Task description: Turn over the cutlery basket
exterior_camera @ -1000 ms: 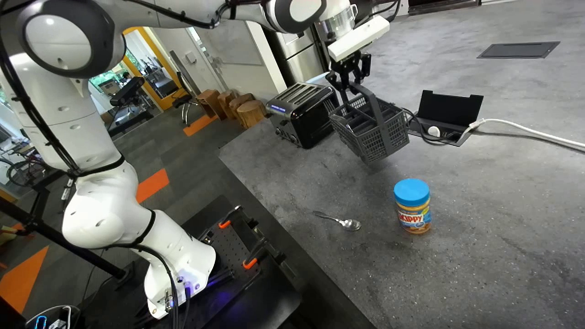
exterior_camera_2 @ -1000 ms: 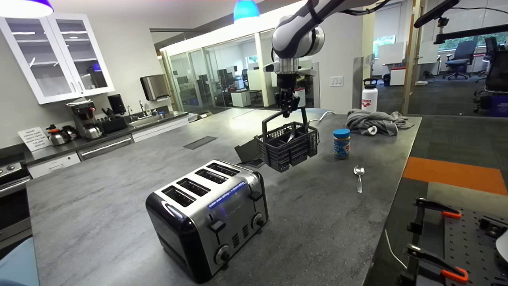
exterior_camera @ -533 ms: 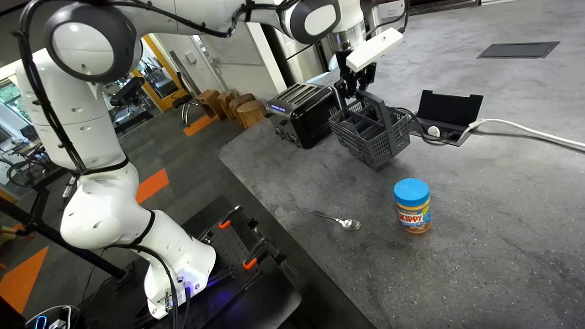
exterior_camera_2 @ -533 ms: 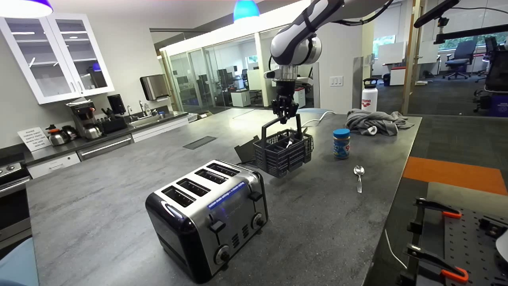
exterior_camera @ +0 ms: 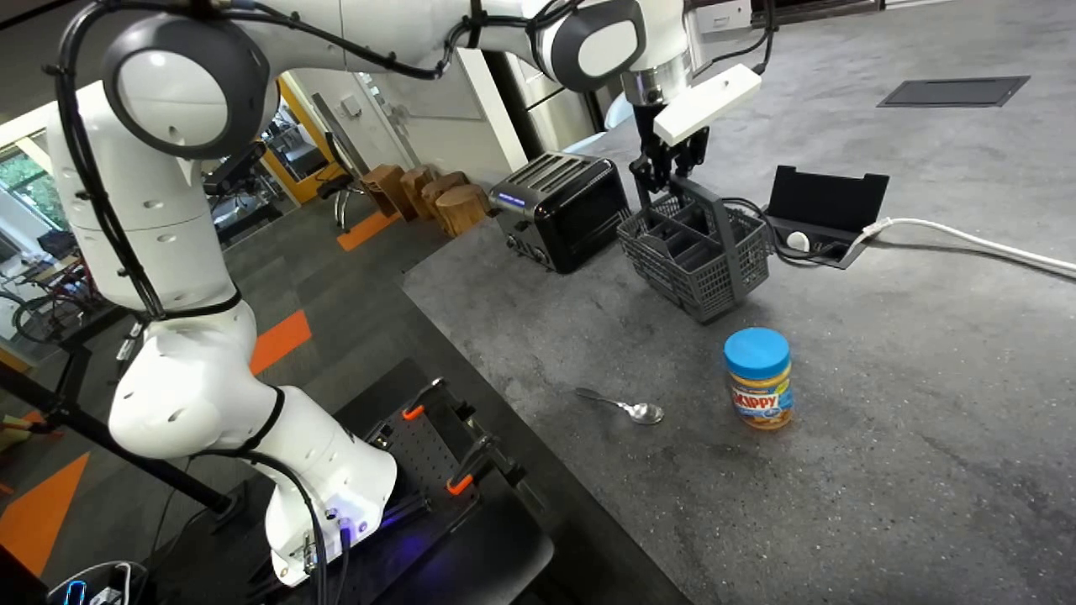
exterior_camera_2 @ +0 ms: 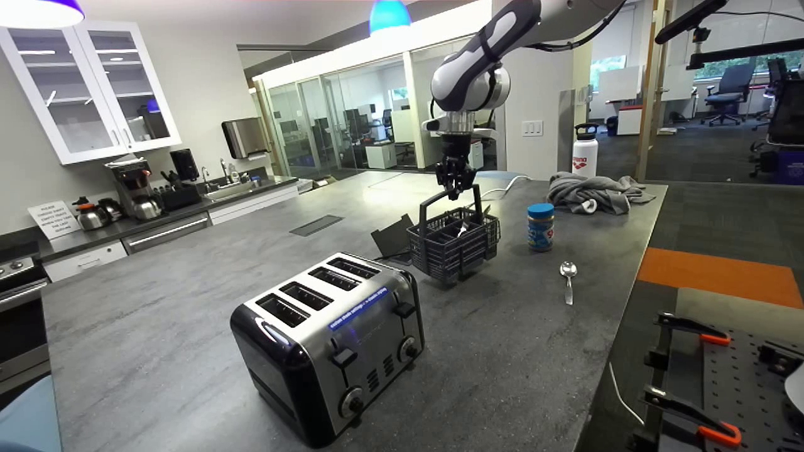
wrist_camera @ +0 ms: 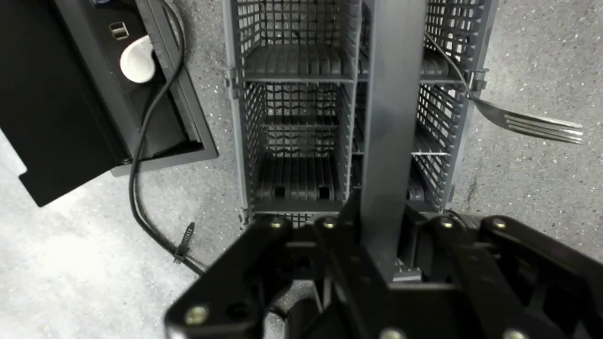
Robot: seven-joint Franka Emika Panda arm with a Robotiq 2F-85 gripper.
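The cutlery basket (exterior_camera: 688, 273) is dark grey, with slatted sides, compartments and a raised handle. It also shows in an exterior view (exterior_camera_2: 449, 254). It hangs mouth up, slightly tilted, low over the counter behind the jar; I cannot tell if its bottom touches. My gripper (exterior_camera: 670, 180) is above it, with the fingers on either side of the handle. In the wrist view my gripper (wrist_camera: 382, 212) is shut on the handle (wrist_camera: 393, 94), nearer one end of it. A fork (wrist_camera: 513, 120) leans out over the basket's right side. The compartments in the wrist view's left column look empty.
A toaster (exterior_camera: 559, 214) stands close beside the basket. An open black socket box (exterior_camera: 820, 214) with cables is behind it. A jar with a blue lid (exterior_camera: 759, 378) and a spoon (exterior_camera: 630, 409) lie in front. A grey cloth (exterior_camera_2: 597, 193) and bottle (exterior_camera_2: 584, 154) are farther off.
My gripper and the basket have moved down towards the counter and a little away from the toaster. The basket swings a little and hangs lower. The jar, spoon and toaster have not moved.
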